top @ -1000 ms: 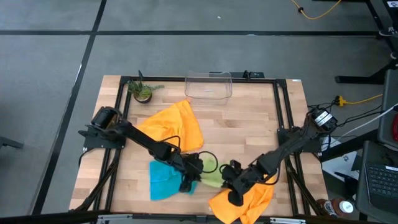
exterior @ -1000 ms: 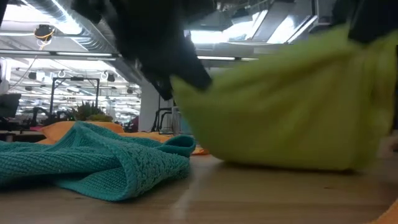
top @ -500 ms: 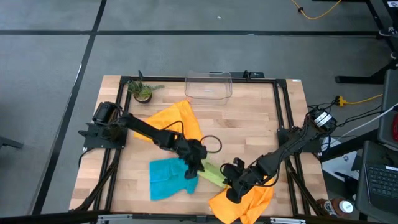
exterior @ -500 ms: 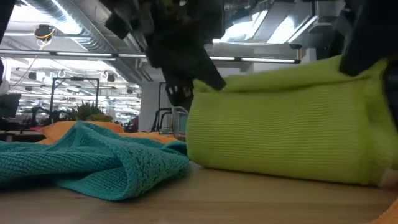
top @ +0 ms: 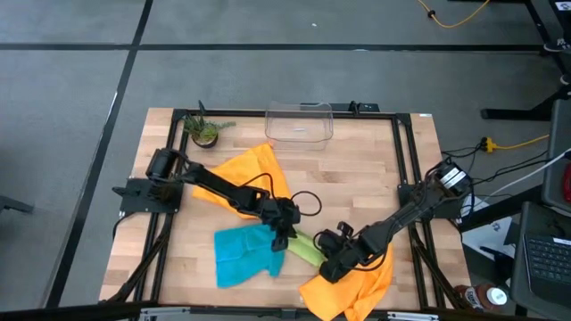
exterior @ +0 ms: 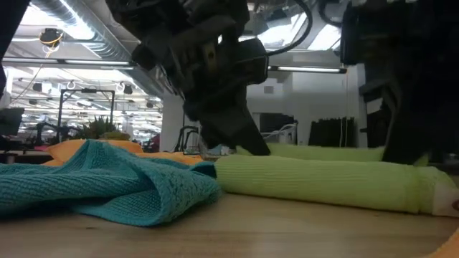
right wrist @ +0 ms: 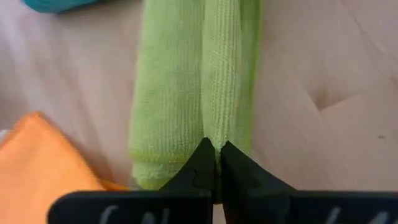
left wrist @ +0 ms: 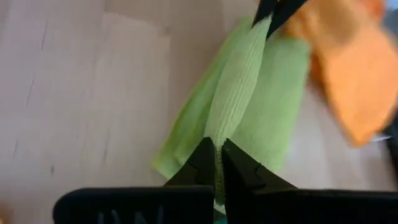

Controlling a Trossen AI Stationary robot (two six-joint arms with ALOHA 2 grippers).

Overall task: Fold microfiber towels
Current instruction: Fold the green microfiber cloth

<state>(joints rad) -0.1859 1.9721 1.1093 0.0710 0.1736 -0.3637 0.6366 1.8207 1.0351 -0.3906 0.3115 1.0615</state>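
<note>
Lime green towel lies near table front edge, stretched flat between both arms. Left gripper pinches one end, right gripper pinches other, probably to keep fold straight while laying down.

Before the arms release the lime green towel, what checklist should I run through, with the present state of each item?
1. Left gripper pinching one end of the lime green towel: ok, shut on it.
2. Right gripper pinching the opposite end: ok, shut on it.
3. Towel down on the table: ok; low view shows it lying flat.
4. Fold edges aligned: cannot tell; layers look roughly parallel.
5. Clear of the teal towel: not ok; high view shows the two touching.
6. Clear of the near orange towel: cannot tell; the right gripper hides that end.
</note>
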